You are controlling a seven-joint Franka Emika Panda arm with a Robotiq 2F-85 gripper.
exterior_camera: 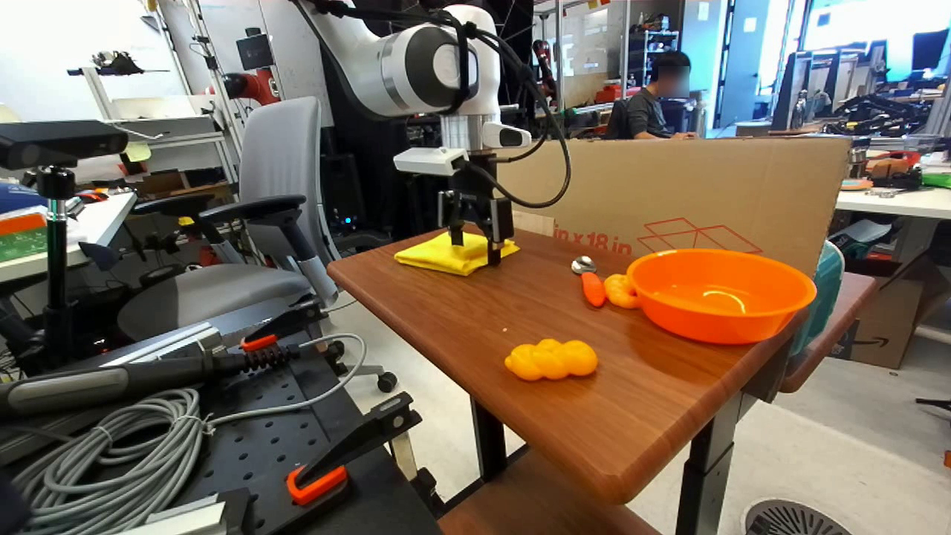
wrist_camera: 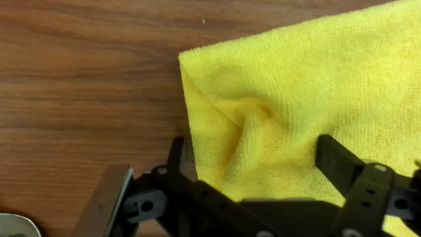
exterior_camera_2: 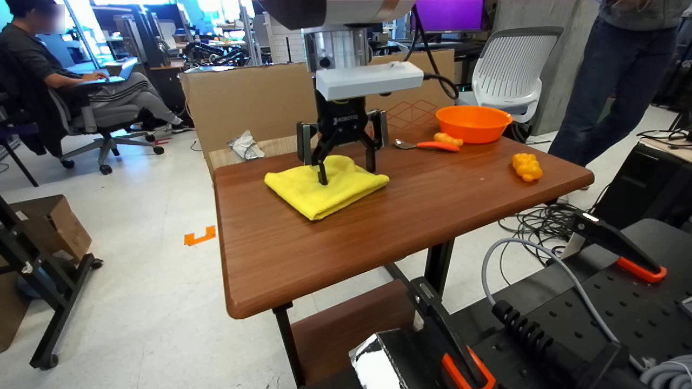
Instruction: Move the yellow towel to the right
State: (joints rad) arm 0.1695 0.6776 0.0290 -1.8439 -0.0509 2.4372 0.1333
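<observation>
The yellow towel [exterior_camera: 435, 254] lies folded on the brown table near one end. It also shows in an exterior view [exterior_camera_2: 313, 200] and in the wrist view [wrist_camera: 296, 75], where it has a raised wrinkle between the fingers. My gripper [exterior_camera: 475, 251] points straight down at the towel in both exterior views [exterior_camera_2: 346, 175]. In the wrist view the gripper [wrist_camera: 251, 141] is open, with its fingers wide apart. One finger is over bare wood just outside the towel's edge. The other finger touches or presses into the towel's top. Part of the towel is hidden behind the gripper.
On the table [exterior_camera: 446, 327] are a spoon [exterior_camera: 592, 288] with an orange handle, a lumpy orange-yellow piece [exterior_camera: 620, 291] against the orange bowl [exterior_camera: 728, 327], and a lumpy yellow-orange toy [exterior_camera: 551, 360] near the front edge. A cardboard sheet [exterior_camera: 691, 186] stands along the table's back.
</observation>
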